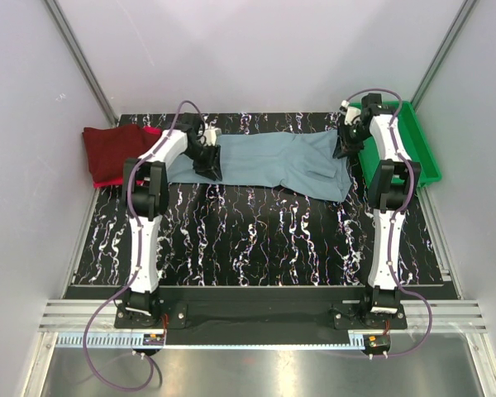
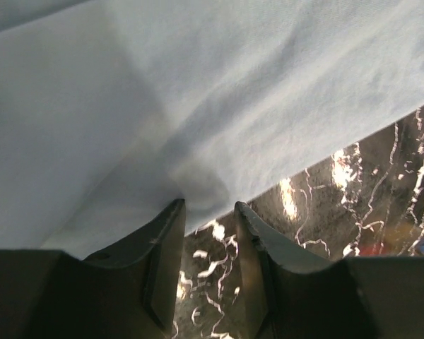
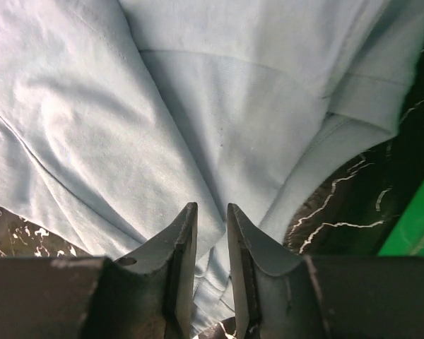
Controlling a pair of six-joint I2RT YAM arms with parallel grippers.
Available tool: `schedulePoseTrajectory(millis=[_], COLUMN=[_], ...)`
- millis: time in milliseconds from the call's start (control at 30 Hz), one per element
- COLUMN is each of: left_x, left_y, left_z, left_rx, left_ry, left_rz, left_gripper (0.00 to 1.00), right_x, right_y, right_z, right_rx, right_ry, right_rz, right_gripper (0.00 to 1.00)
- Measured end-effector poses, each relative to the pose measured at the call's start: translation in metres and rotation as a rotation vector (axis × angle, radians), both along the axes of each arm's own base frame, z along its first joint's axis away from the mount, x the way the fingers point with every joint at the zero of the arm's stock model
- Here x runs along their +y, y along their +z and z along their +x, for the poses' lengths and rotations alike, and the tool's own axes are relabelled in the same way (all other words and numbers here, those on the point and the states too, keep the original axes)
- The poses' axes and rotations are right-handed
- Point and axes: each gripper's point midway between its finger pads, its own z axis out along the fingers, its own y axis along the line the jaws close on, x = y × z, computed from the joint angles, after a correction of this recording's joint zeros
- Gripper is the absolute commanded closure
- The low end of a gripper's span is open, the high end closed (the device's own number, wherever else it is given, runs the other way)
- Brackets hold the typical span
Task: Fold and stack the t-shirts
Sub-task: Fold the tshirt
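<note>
Grey-blue t-shirt (image 1: 264,165) | left tool (image 2: 208,205) apart at its edge; right tool (image 3: 210,206) on it, cannot tell if clamped

A: How are the arms set?
B: Both reach far forward from their bases. The left arm (image 1: 146,207) bends inward at the wrist, and the right arm (image 1: 388,198) runs almost straight.
A: And the jaws?
B: Both point down. The left gripper (image 2: 208,206) has a clear gap, the right gripper (image 3: 210,206) a slimmer one. I can't tell whether either one pinches.
</note>
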Motion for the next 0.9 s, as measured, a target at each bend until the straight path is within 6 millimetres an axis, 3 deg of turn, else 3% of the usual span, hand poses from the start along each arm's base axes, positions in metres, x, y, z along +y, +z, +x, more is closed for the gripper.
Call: schedulePoseTrajectory(millis=[267, 567, 700, 900], left_x=[-0.013, -0.017, -0.017, -0.016], left_y=[-0.003, -0.004, -0.004, -0.005], left_z=[0.0, -0.001, -0.001, -0.001], left_rx=[-0.01, -0.017, -0.019, -0.021], left_ry=[-0.03, -0.04, -0.04, -0.038], left_rz=[0.019, 0.041, 0.047, 0.052], left_gripper=[0.6, 0.6, 0.6, 0.6], right_x=[0.002, 0.012, 0.015, 0.02], right_y=[-0.007, -0.037, -0.037, -0.036], right_z=[-0.006, -0.011, -0.013, -0.013], right_rx=[0.032, 0.098, 0.1, 0.101], right_ry=[0.002, 0.016, 0.027, 0.036], right_rz=[0.01, 0.061, 0.07, 0.069], right_gripper=[0.69, 0.67, 0.92, 1.0])
